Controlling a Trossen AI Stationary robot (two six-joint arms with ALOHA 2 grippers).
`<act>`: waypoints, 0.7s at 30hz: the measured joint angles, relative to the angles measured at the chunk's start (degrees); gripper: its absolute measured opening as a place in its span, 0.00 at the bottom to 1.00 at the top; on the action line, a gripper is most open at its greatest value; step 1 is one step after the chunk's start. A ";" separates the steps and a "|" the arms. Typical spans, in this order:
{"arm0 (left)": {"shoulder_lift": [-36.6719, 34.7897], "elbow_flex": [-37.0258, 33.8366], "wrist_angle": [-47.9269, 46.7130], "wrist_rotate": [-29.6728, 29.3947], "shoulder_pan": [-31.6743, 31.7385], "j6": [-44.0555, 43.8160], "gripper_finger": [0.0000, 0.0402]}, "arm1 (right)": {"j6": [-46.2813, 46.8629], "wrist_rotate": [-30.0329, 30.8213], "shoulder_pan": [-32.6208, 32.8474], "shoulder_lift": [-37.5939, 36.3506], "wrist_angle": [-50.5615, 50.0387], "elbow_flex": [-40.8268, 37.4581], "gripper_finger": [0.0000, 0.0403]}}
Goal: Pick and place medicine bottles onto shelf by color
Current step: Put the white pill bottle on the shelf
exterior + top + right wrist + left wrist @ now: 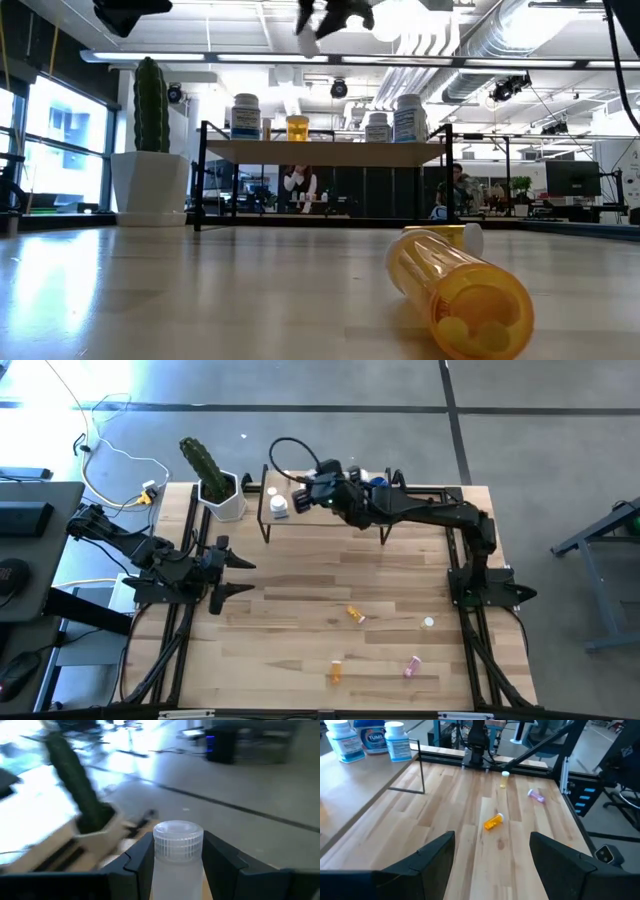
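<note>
My right gripper [301, 493] hangs over the left end of the shelf [322, 523], shut on a white medicine bottle [177, 862] with a ribbed clear cap. The low view shows that gripper [318, 22] high above the shelf [330, 152]. On the shelf stand white bottles [245, 116] [408, 118] and an orange one [298, 127]. Loose on the table lie an orange bottle [355, 614], a second orange one [337, 671] and a pink one [411, 666]. My left gripper [236, 574] waits open at the table's left side, holding nothing. My right gripper pinches the white bottle between its two fingers, on the body's two sides just below the cap [161, 865]. The fingers reach out nearly level, slanting a little down, from the table's right. The bottle stands upright, cap up, lifted clear above the shelf.
A white pot with a green cactus [218, 488] stands at the far left beside the shelf's end. A small white cap [428, 622] lies on the table at the right. Bare wood stretches between the shelf and the loose bottles.
</note>
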 joint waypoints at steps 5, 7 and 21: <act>0.01 0.00 -0.82 -0.17 0.01 0.05 0.62 | -2.43 -6.69 -0.43 3.89 4.73 0.00 0.32; 0.01 0.00 -1.14 -0.17 0.01 0.05 0.62 | -2.38 -6.87 -0.31 5.39 4.23 0.00 0.32; -0.01 0.00 -2.19 -0.23 0.00 -0.39 0.62 | -4.57 -7.76 2.09 5.91 -2.97 -0.09 0.32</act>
